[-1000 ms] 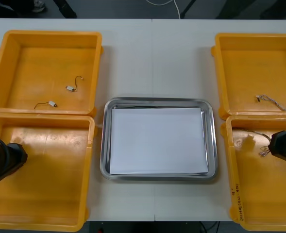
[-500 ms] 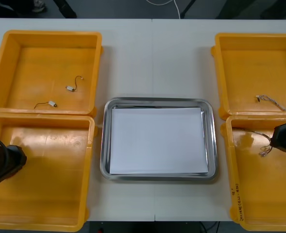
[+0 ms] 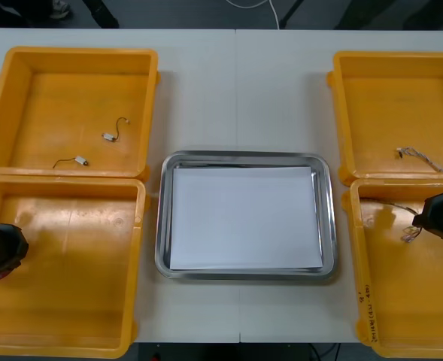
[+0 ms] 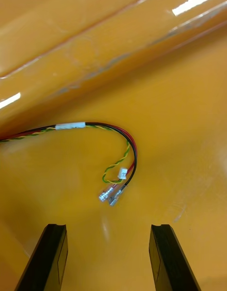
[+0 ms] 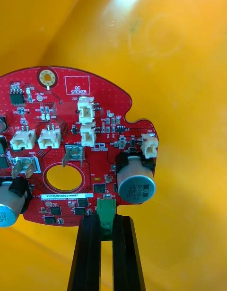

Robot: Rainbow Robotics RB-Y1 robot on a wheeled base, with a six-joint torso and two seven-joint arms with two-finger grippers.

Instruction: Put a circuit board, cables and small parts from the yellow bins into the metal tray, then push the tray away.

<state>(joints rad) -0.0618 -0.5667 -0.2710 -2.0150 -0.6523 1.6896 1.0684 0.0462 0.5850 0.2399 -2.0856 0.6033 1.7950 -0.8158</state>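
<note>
Board (image 5: 113,101) in left gripper (image 5: 106,223) (right gripper (image 4: 107,235) agape)

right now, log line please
left gripper: shut on board, left near bin | right gripper: open by cable, right near bin | tray: white inside

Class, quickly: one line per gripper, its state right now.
Left gripper: shut on the red circuit board, over the near left yellow bin.
Right gripper: open, over the red and yellow cable in the near right yellow bin.
</note>
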